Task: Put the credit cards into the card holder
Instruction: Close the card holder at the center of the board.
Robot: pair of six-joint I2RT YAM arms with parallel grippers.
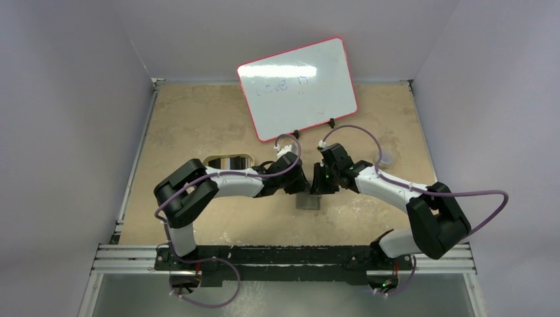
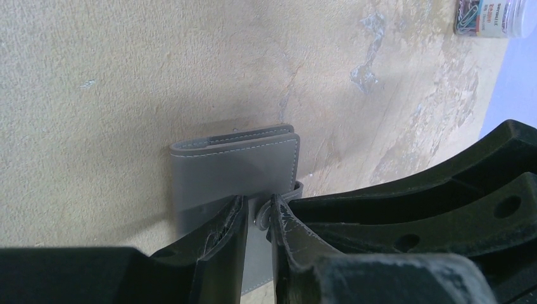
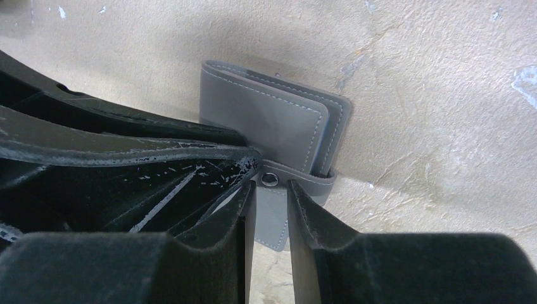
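Evidently the task stands at an early stage. The card holder (image 2: pixel 234 168) lies flat on the table (image 1: pixel 198 119), near its middle and between the two arms. It is folded shut, with its closing tab (image 3: pixel 313 178) wrapped round the open edge and the snap (image 3: pixel 270 179) seemingly fastened. No credit cards can be made out in either wrist view, and none shows at the holder's edges; whether any are already inside cannot be told while it is closed. In the overhead view a rounded tin (image 1: pixel 230 162) sits on the table beyond the left forearm, well apart from the holder. Its banded contents may be the cards, but they are too small to identify. The left gripper (image 2: pixel 256 202) and the right gripper (image 3: pixel 271 187) meet over the holder from opposite sides, each with its jaws narrowly parted astride the tab. Whether either set is pinching the tab or merely flanking it cannot be told. Judged from this, the step in hand is unfastening and opening the holder. Left to do: open it, fetch each card, and seat the cards inside.
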